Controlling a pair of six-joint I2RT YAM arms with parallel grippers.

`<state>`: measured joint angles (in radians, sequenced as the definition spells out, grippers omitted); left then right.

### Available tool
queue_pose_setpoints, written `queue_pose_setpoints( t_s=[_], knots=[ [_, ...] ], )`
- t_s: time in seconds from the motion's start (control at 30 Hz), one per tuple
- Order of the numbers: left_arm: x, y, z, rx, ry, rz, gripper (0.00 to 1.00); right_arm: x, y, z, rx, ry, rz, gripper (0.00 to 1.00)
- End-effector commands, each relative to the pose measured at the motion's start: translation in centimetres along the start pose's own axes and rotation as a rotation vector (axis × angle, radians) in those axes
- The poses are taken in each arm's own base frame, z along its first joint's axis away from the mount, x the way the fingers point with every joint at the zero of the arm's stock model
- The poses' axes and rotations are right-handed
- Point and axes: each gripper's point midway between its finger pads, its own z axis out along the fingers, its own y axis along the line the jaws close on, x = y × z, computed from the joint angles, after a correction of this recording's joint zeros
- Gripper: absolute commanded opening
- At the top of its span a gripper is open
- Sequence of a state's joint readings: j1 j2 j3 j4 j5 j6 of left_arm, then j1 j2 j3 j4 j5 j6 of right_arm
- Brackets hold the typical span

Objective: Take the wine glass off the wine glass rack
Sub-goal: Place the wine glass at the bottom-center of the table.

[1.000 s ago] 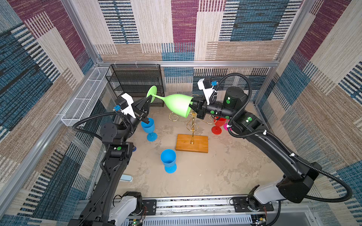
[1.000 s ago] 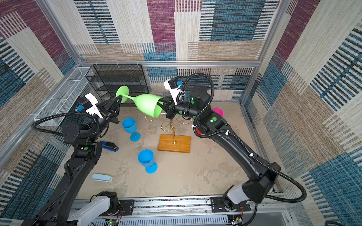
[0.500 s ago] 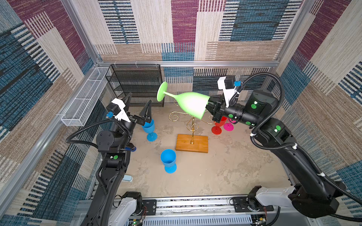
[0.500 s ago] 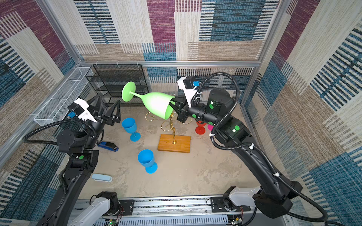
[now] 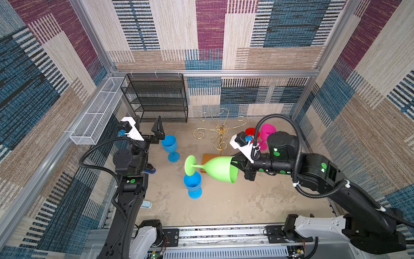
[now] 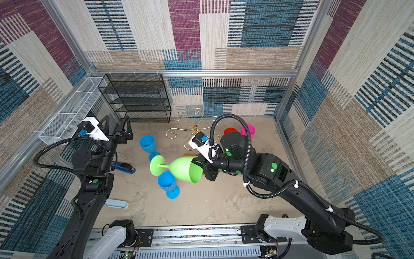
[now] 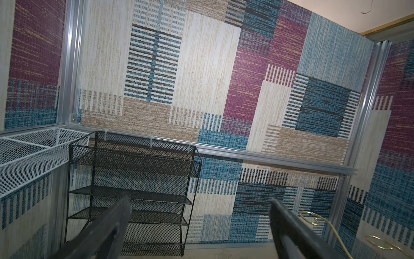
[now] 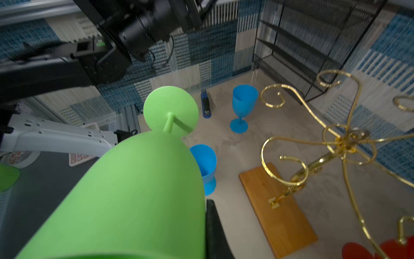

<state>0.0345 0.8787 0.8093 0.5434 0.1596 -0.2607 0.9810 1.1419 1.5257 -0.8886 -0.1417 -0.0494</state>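
The black mesh shelf unit (image 5: 156,98) stands at the tabletop's back edge near the left corner, and the white wire mesh tray (image 5: 96,116) hangs along the left wall. The wine glass rack (image 5: 220,132) stands at back centre, its wooden base partly hidden behind the green wine glass (image 5: 215,168). That glass hangs sideways in the air, off the rack and in front of it, foot pointing left, with the right gripper (image 5: 238,166) clamped on its bowl rim. In both top views its foot overlaps the nearer blue goblet (image 5: 192,183). A second blue goblet (image 5: 170,145) stands left of the rack, with a red glass (image 5: 249,131) and a pink glass (image 5: 267,130) to its right. A blue stapler (image 6: 126,167) lies near the left edge. The left gripper (image 5: 148,124) hovers with its jaws wide apart, holding nothing. Half a second earlier the glass was higher, over the rack's arms; it has since come down and forward.
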Motion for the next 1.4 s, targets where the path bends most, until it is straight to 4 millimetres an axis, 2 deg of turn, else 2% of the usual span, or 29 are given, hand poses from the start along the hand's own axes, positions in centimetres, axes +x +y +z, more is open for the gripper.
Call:
queue_pose_setpoints(
  t_s=[0.0, 0.17, 0.2, 0.23, 0.27, 0.37, 0.53, 0.57, 0.67, 0.87, 1.23, 1.37],
  knots=[
    [-0.7, 0.5, -0.1, -0.017, -0.037, -0.012, 0.99, 3.9, -1.4, -0.4, 0.092, 0.135, 0.066, 0.00],
    [-0.3, 1.1, -0.1, -0.026, -0.035, -0.014, 0.99, 8.1, -2.6, -0.3, 0.178, 0.315, 0.132, 0.00],
    [0.0, 1.2, -0.1, -0.031, -0.028, -0.014, 0.99, 8.3, -2.6, -0.2, 0.180, 0.321, 0.144, 0.00],
    [-0.8, 1.1, -0.2, -0.022, -0.062, -0.007, 0.99, 8.4, -2.3, 0.0, 0.163, 0.327, 0.149, 0.00],
    [-0.7, 1.2, -0.3, -0.027, -0.061, -0.005, 0.99, 8.3, -2.2, 0.1, 0.158, 0.332, 0.157, 0.00],
    [-0.5, 1.4, -0.3, -0.032, -0.055, -0.001, 0.99, 8.4, -2.9, 0.7, 0.196, 0.364, 0.178, 0.00],
    [-0.7, 1.6, -0.6, -0.039, -0.056, 0.025, 0.99, 9.9, -3.5, 3.7, 0.223, 0.475, 0.197, 0.00],
    [0.0, 1.9, -0.6, -0.051, -0.023, 0.023, 0.99, 10.2, -3.7, 4.2, 0.234, 0.494, 0.199, 0.00],
    [0.3, 2.1, -0.8, -0.062, -0.012, 0.042, 0.99, 10.8, -3.9, 5.4, 0.237, 0.540, 0.209, 0.00],
    [0.7, 2.4, -0.9, -0.070, 0.003, 0.074, 0.99, 11.7, -4.0, 6.1, 0.253, 0.585, 0.246, 0.00],
    [1.7, 2.8, -0.8, -0.071, 0.020, 0.083, 0.99, 15.7, -4.9, 7.9, 0.330, 0.741, 0.304, 0.00],
    [1.8, 2.9, -0.7, -0.071, 0.023, 0.089, 0.99, 17.9, -5.0, 7.5, 0.362, 0.829, 0.319, 0.00]
  ],
)
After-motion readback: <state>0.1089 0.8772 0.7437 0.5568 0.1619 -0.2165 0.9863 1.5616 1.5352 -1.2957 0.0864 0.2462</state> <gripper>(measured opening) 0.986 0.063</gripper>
